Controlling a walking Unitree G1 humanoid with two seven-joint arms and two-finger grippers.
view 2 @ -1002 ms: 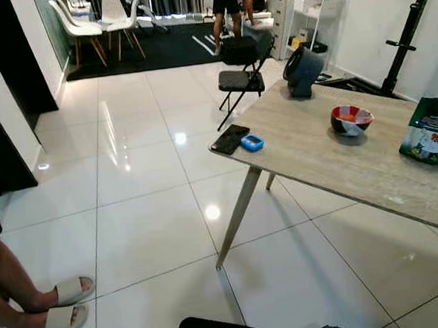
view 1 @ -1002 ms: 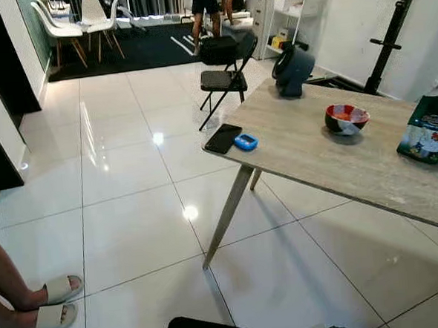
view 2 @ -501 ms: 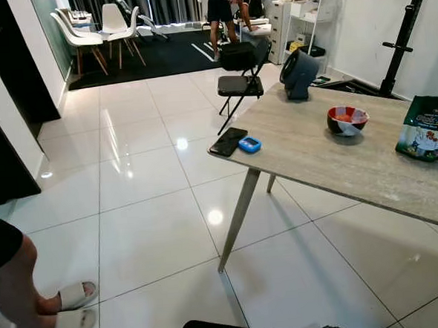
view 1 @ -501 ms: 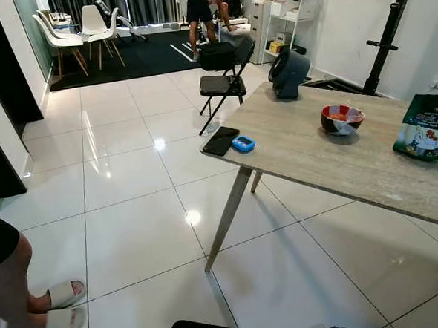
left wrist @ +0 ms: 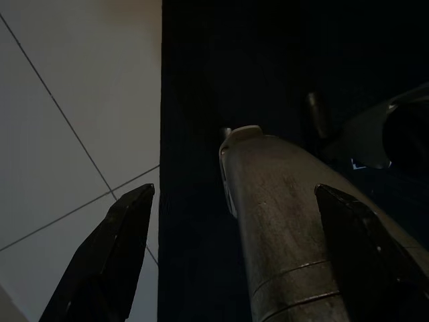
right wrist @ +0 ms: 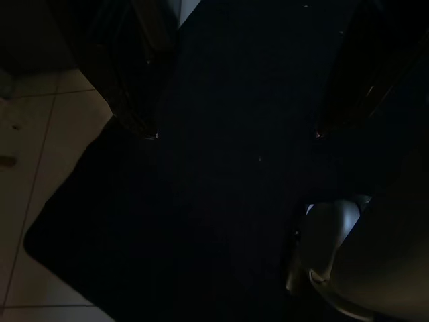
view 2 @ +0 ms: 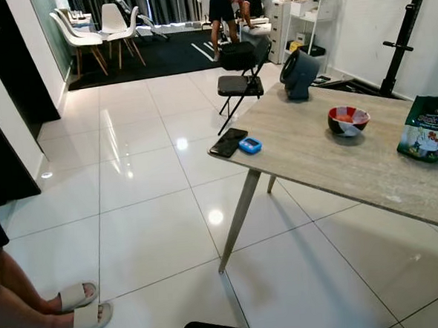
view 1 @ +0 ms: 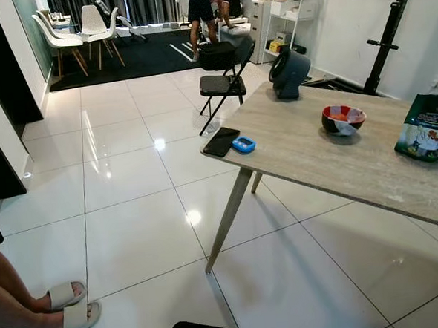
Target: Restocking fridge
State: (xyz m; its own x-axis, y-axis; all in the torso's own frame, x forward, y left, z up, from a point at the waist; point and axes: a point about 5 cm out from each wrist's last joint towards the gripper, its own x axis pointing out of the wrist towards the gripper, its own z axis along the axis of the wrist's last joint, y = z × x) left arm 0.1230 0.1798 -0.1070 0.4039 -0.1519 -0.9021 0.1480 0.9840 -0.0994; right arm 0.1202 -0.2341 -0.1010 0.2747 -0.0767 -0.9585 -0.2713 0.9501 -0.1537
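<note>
A pale wooden table on the white tiled floor carries a phone, blue case, fan, bowl and green pouch.

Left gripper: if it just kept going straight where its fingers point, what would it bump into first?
Probably the robot's own dark body or leg, which lies between the open fingers of the left gripper; white floor tiles lie beside it. Depth is unclear.

Home living-dining room, glossy tiled floor, wooden table, white dining chairs
</note>
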